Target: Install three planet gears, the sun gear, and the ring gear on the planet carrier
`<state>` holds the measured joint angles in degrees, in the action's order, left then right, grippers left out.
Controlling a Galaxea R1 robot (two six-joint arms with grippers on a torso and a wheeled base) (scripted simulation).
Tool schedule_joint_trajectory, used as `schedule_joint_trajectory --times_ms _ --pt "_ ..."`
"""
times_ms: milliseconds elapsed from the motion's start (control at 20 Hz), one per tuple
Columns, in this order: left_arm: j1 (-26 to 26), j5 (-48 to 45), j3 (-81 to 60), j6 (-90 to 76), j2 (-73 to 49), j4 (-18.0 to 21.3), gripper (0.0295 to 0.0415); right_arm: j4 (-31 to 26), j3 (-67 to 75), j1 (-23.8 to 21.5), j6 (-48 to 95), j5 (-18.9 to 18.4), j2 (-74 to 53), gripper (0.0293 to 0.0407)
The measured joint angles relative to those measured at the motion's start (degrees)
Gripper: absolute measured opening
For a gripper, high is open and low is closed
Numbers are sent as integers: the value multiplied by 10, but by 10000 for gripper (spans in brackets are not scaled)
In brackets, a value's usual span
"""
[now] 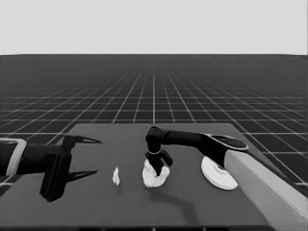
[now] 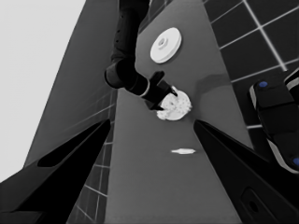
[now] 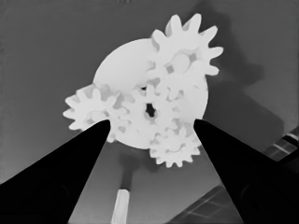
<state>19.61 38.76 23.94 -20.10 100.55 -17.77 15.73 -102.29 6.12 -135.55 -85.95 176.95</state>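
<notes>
On the near half of the dark table (image 1: 96,202) the thin white piece (image 1: 116,176) lies alone on bare surface, between the waiting left arm and the cluster of white parts at the middle; it touches nothing. Just to its right sits the smaller round part (image 1: 155,177), and the right wrist view shows it close up: three planet gears (image 3: 184,58) rest around its face, each overhanging the rim, with a fourth small toothed gear, the sun gear (image 3: 148,114), at the centre over the dark hole, its teeth meeting those of the other three. The right gripper (image 1: 160,166) hangs directly above this stack, its arm reaching in from the lower right corner of the head view (the pale grey part fills that corner). Its two black fingers (image 3: 60,172) are spread wide on either side of the gear cluster and grasp nothing; whether the tips touch the parts cannot be told. Off at the left end of the table the left gripper (image 1: 86,156) waits, its fingers likewise spread apart with nothing between them, pointing toward the middle of the table. Farther right, and well apart from the gear stack, the larger round part (image 1: 215,175) lies flat on the table, partly hidden in the head view by the right arm passing over it; the left wrist view shows it whole, with its small central hole.
</notes>
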Motion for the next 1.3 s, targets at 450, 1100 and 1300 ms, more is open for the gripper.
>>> schedule_joint_trajectory --times_ms 450,1100,1300 --pt "0 0 0 0 0 0 385 -66 42 -78 569 -22 -10 385" --pt "0 0 0 0 0 0 385 -74 488 -93 984 99 -648 393" --pt "0 0 0 0 0 0 385 -107 215 -103 935 20 -517 385"
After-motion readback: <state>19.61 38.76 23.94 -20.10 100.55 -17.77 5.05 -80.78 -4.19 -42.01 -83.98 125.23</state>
